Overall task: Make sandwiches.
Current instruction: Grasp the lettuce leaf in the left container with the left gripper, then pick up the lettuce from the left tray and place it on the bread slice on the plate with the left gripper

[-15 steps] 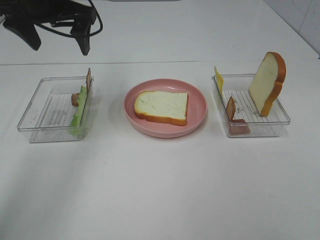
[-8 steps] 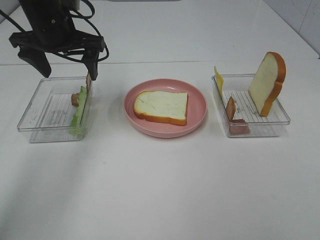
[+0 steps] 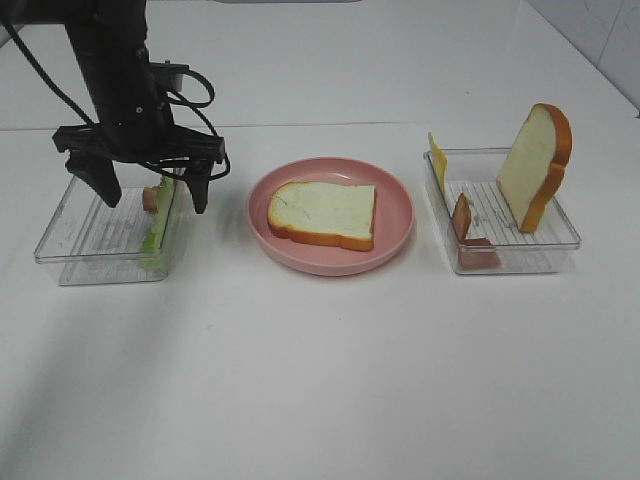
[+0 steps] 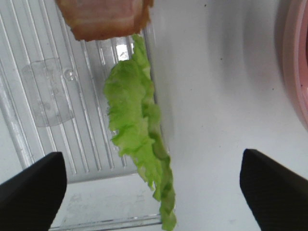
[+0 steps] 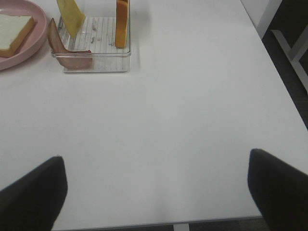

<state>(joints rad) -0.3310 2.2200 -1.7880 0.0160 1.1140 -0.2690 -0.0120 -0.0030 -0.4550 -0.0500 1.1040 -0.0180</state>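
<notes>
While the left gripper [image 3: 155, 200] hangs, jaws spread, over the lettuce [image 4: 134, 139] against the left tray's [image 3: 100, 265] wall, a bread slice [image 3: 323, 213] lies flat on the pink plate [image 3: 397, 232]; the right gripper [image 5: 156, 190] gapes empty

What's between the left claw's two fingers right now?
The lettuce leaf standing against the clear tray's side wall, plus bare table; the left wrist view shows it.

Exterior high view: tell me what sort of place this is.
Likely a robot test bench, not a kitchen: a bare white table, toy bread on a pink plate, and the open left gripper over lettuce in a clear tray.
</notes>
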